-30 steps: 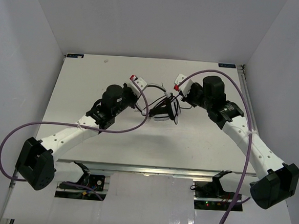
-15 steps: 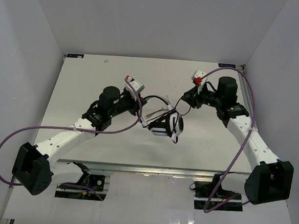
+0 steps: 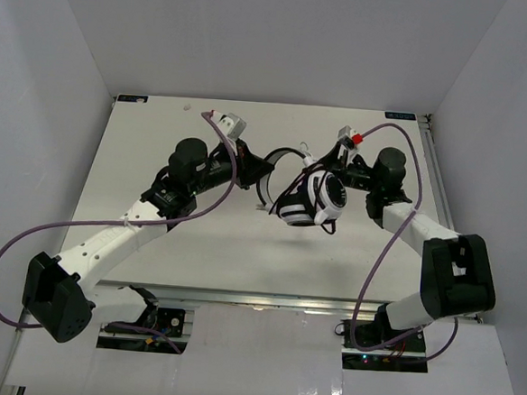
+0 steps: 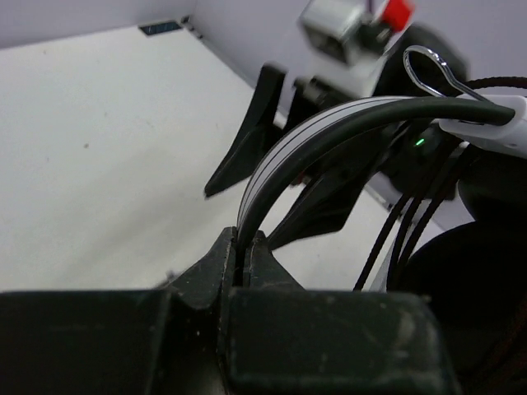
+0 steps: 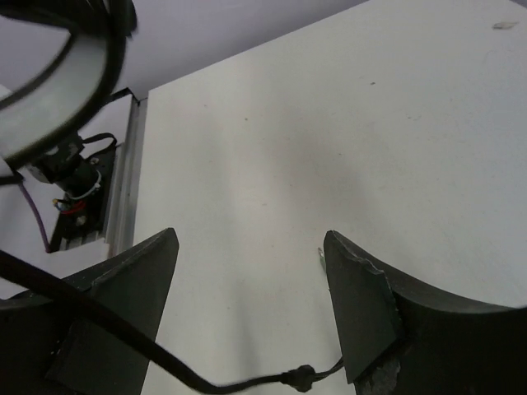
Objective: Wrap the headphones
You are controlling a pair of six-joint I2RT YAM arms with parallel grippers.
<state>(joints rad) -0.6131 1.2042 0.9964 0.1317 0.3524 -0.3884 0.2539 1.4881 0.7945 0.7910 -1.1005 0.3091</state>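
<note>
With left jaws pinched shut on the headphone headband (image 4: 329, 125), close the wide-open, empty right jaws on the cable (image 5: 247, 383) near its plug (image 5: 298, 377).

On the right wrist camera I see the headphones (image 5: 70, 90) only as a blurred pale arc, cut off at the top left corner, and the cable (image 5: 298, 378) runs off the left edge. From above, I can't tell how it's wound; it's too thin.
</note>
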